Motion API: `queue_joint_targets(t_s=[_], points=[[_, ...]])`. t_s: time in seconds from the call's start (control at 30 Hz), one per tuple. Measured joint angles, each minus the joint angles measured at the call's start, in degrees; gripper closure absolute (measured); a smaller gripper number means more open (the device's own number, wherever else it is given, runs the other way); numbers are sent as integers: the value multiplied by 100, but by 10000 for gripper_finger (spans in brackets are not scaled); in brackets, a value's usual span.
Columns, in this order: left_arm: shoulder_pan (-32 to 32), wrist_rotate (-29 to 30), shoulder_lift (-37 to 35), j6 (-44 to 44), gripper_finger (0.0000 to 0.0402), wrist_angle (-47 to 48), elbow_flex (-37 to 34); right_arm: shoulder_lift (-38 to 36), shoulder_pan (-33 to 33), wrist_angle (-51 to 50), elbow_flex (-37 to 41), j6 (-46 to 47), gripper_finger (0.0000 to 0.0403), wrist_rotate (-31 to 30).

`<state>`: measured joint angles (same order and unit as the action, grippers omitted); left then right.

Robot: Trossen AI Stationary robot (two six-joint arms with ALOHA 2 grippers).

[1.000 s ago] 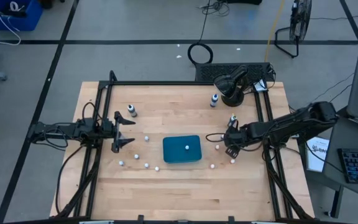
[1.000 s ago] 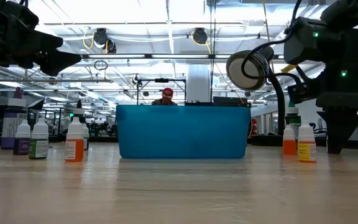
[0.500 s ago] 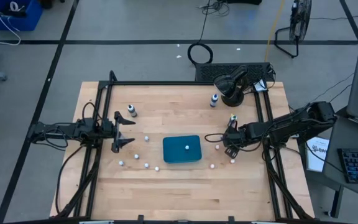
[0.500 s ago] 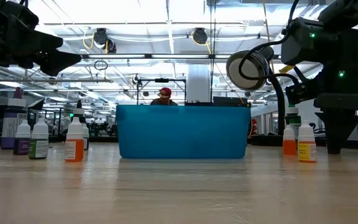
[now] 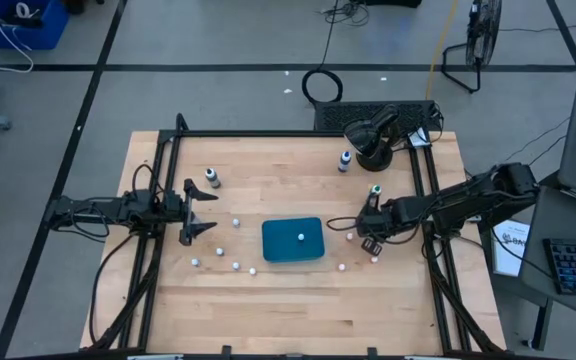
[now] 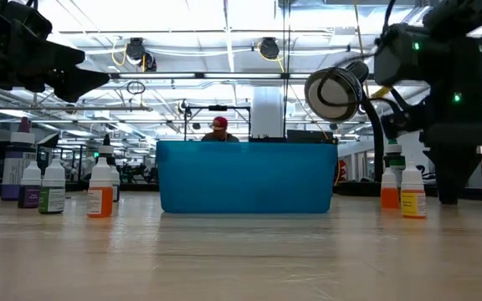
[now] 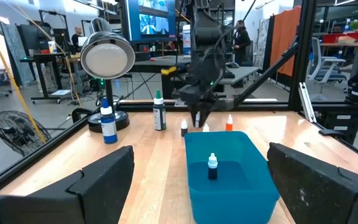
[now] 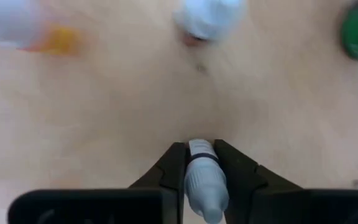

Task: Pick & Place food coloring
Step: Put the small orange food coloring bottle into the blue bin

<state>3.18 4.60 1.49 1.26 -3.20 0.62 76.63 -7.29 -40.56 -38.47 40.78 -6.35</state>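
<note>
**Blue tray in the middle, one small bottle gripped on the right**

Pale wood makes up the table (image 5: 268,300), and its near part is bare. A little farther in, small white-capped food coloring bottles (image 5: 236,266) are dotted about to the left of the tray, and more (image 5: 341,267) are seen on its right. In the low view, small bottles with orange and dark bodies (image 6: 100,196) are lined up on the left, and orange and yellow ones (image 6: 412,199) on the right.

The teal tray (image 5: 292,240) is set at the middle of the table. One small dark bottle with a white cap (image 7: 212,166) is stood upright inside it.

Just right of the tray, the right gripper (image 5: 366,237) is pointed down over the wood. In the right wrist view its fingers (image 8: 174,167) are seen closed on a small bottle with a white cap (image 8: 201,176), held between them.

On the left side, well apart from the tray, the left gripper (image 5: 194,212) is held above the table with its fingers spread wide and nothing between them.

Farther back, three taller bottles are stood: one at the far left (image 5: 211,178), one at the far right (image 5: 345,160), and one with a green cap (image 5: 375,190) just beyond the right gripper. A black round lamp (image 5: 373,138) is placed at the far right edge. In the room behind, a person in a red cap (image 6: 218,128) is seen.
</note>
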Motion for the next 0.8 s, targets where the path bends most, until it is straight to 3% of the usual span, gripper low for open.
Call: queue_joint_targets(t_s=[0.27, 0.47, 0.8], points=[[2, 0, -1, 0, 36, 1, 0, -10, -377, -158, -1260, -364, 351, -120], [1, 0, -1, 0, 36, 2, 0, 196, -522, -230, -2596, -1072, 351, -543], [0, -1, -1, 0, 36, 2, 0, 1923, -511, -1341, -5439, -2637, 351, -861]])
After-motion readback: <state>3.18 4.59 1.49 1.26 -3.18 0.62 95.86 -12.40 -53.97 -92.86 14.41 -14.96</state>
